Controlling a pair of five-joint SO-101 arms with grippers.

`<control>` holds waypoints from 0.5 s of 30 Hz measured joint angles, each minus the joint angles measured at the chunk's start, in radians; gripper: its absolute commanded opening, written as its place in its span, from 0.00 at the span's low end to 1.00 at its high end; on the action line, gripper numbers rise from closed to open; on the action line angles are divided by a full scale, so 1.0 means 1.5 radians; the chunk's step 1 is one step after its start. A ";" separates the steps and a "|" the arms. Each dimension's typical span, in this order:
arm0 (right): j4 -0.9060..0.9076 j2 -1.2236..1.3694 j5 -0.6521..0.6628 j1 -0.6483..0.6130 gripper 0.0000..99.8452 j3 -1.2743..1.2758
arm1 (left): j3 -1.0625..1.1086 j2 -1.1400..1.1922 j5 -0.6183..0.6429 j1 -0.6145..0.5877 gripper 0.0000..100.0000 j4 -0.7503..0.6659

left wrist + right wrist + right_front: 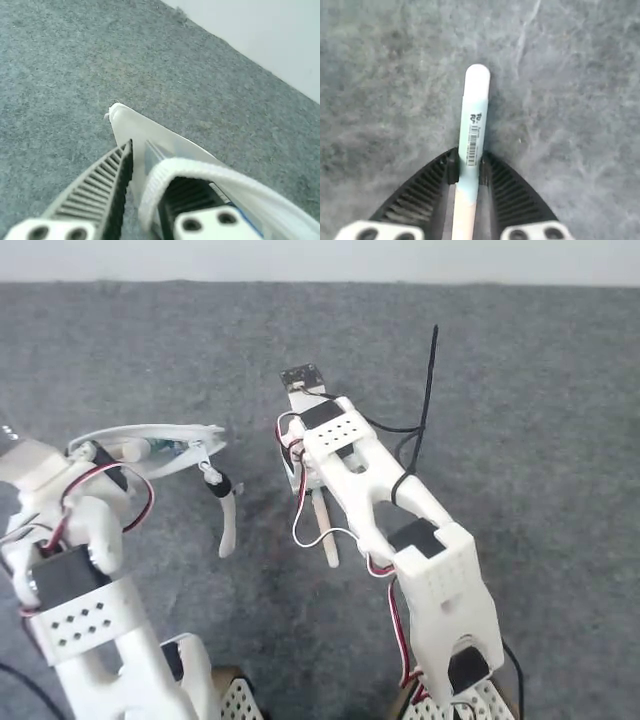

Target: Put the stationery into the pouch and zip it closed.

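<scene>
Stationery counts at least two pen-like items and one pouch (pixel 150 132). The right gripper (pixel 468 167) is clenched on one pen, whose pale rounded end sticks out past the fingertips over the grey mat (pixel 520 390). The left gripper (pixel 142 175) pinches the pouch's edge, and the pouch reaches out beyond its tips.

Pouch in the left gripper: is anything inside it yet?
Yes: the pouch holds at least one small item with greenish markings. Its other end is covered by the left gripper.

Lab setup: grey felt tabletop (pixel 540 390), white wall (pixel 400 260).
</scene>
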 measured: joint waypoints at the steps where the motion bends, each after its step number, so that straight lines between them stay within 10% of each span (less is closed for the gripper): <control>1: 0.010 -0.010 0.004 0.000 0.01 0.000 | 0.000 0.000 0.000 0.000 0.03 0.000; 15: 0.101 -0.175 0.018 0.000 0.01 0.000 | 0.000 0.000 0.000 0.068 0.03 0.000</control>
